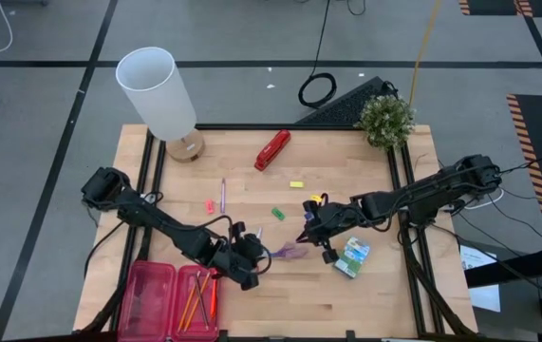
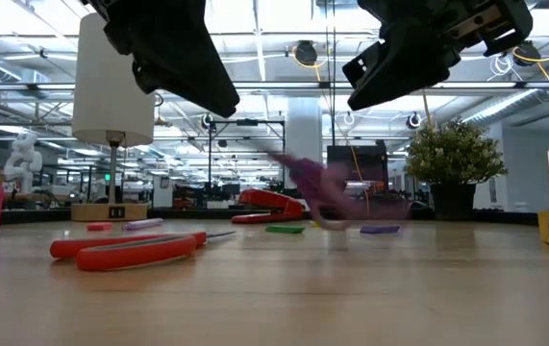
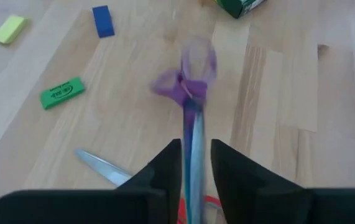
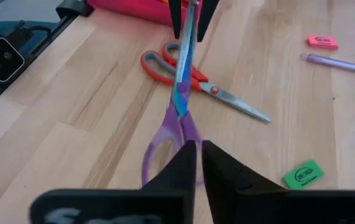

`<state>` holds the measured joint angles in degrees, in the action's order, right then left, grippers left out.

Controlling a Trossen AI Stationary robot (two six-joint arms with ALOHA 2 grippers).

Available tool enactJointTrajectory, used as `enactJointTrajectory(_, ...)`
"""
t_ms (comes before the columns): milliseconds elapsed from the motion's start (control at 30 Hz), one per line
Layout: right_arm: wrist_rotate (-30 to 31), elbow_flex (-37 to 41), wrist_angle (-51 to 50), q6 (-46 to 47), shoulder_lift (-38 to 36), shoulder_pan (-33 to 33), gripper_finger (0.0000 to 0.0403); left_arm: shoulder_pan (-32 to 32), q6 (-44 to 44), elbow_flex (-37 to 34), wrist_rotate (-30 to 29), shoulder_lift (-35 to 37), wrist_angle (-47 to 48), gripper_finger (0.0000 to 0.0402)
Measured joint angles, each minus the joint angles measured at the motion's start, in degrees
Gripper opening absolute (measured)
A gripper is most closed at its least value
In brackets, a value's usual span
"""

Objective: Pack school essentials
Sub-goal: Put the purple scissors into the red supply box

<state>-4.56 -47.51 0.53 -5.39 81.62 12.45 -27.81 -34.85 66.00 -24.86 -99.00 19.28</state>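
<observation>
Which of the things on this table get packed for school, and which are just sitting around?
To pack: purple scissors, red scissors, green eraser, pink eraser, crayon box, pencils.

Lying about: stapler, lamp, plant.

Robotics lab or workshop: wooden table (image 1: 252, 294) on a black frame, taped grey floor (image 1: 43, 123), open hall with ceiling lights, pillars and equipment racks behind.
</observation>
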Motion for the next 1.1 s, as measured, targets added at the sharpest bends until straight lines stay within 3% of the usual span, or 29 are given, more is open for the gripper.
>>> enactJointTrajectory(167, -0.04, 0.0, -0.56, -0.02, 0.0, 0.0, 0.0004, 0.0, -0.36, 0.0, 1.28, 0.0, 1.73, 0.0119)
enactJointTrajectory(467, -0.41, 0.43, 0.15, 4.98, 1.69, 3.2, 0.001, -0.53, -1.29, 0.0, 0.89, 0.0, 2.81, 0.0118)
enactJointTrajectory(700, 14.38, 2.53, 9.74, 5.22, 9.72, 11.13, 0.0079, -0.72, -1.31, -0.03, -0.25, -4.1, -0.2, 0.0153)
enactJointTrajectory(900, 12.66, 2.14, 16.07, 7.59, 13.96, 9.04, 0.0151, 0.03, -0.17, -0.04, -0.29, -9.39, -1.85, 0.0217)
enactJointTrajectory(1100, 11.85, 2.19, 15.15, 7.7, 15.72, 7.16, 0.0175, 2.39, 0.23, -0.04, 0.08, -12.93, -4.1, 0.0247)
